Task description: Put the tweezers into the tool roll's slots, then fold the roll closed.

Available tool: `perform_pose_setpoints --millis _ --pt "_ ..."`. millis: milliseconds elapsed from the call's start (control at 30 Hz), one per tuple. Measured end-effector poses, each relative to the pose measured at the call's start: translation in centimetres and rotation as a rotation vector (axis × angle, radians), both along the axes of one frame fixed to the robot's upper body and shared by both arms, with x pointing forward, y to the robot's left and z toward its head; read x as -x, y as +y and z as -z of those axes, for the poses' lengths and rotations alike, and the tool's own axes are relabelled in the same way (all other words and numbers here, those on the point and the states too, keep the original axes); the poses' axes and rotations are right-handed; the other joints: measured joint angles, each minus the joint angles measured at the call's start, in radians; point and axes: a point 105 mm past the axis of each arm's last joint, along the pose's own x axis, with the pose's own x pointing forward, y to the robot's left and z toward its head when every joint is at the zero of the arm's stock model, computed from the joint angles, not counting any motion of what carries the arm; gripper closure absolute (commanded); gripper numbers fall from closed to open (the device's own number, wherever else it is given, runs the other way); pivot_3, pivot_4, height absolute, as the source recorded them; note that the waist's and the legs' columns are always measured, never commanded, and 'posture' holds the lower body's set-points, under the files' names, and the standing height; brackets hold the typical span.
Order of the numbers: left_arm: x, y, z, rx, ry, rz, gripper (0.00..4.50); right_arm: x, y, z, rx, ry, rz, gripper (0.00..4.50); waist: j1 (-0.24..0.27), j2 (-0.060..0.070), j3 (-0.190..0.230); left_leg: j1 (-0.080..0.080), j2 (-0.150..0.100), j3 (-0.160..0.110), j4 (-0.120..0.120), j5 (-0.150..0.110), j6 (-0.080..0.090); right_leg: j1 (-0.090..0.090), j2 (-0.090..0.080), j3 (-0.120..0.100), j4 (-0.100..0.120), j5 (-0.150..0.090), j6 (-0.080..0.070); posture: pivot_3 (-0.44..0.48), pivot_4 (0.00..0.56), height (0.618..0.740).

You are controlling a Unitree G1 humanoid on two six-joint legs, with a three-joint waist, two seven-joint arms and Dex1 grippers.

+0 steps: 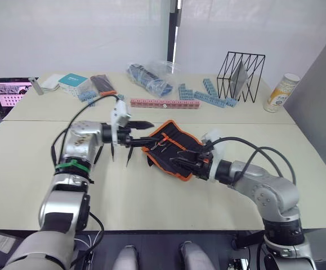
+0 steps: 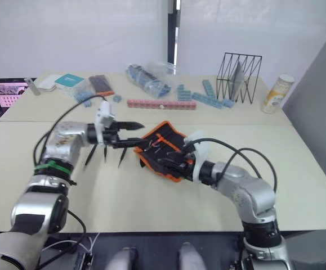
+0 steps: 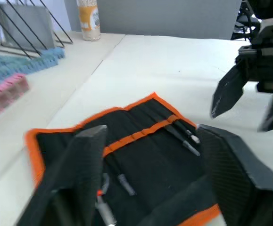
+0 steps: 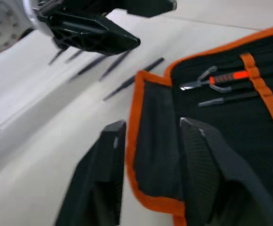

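Lying open on the desk, the tool roll sits between the two grippers, its orange-trimmed edges turned at an angle to the desk's front edge. Inside it the right wrist view shows one red-handled tool and one slim black tool below it, both tucked under the orange strap. The tweezers lie loose on the bare desk just beside the roll's near edge; that view shows about five slim dark shafts fanned side by side, though the blur makes the count uncertain.

The left gripper hovers above those tweezers with its fingers spread apart and nothing between them. The right gripper is at the roll's opposite end, its fingers parted and straddling the orange border of a folded-over flap without visibly pinching it.

Open desk lies in front of the roll toward the front edge. The far side is crowded: one wire rack, one bottle, one pink block row, several blue block rows and one plastic bag.
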Motion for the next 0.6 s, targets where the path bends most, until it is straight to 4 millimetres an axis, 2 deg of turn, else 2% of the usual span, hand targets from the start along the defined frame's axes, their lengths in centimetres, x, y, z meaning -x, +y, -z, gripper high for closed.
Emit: perform_pose_setpoints --millis 100,200,433,600 --pt "-0.3 -0.6 1.9 -0.073 0.022 -0.048 3.45 -0.6 0.7 1.9 0.057 0.015 0.012 4.48 -0.001 0.0 0.0 0.0 0.0 0.0 0.0 0.0 0.0 -0.001 0.0 0.0 0.0 0.0 0.0 0.0 0.15 0.74" --pt "-0.7 -0.8 3.6 -0.14 0.033 -0.095 4.45 -0.9 1.7 3.2 0.081 0.013 0.009 4.5 0.002 0.0 0.0 0.0 0.0 0.0 0.0 0.0 0.0 0.0 0.0 0.0 0.0 0.0 0.0 0.0 0.15 0.74" --pt "-0.3 -1.1 6.7 -0.241 0.071 -0.117 4.49 -1.0 3.0 5.2 0.093 0.028 -0.007 4.5 0.002 0.0 0.0 -0.001 0.0 0.0 0.0 0.0 0.0 0.0 0.0 0.0 -0.001 0.0 0.0 0.0 0.15 0.74" --pt "-0.3 -1.1 7.0 -0.274 0.027 -0.121 4.49 -0.4 3.0 6.3 0.144 0.01 -0.031 4.5 0.002 0.0 -0.001 0.002 0.0 0.0 0.0 0.0 0.0 0.002 0.0 0.0 -0.001 0.0 0.0 0.0 0.15 0.74"
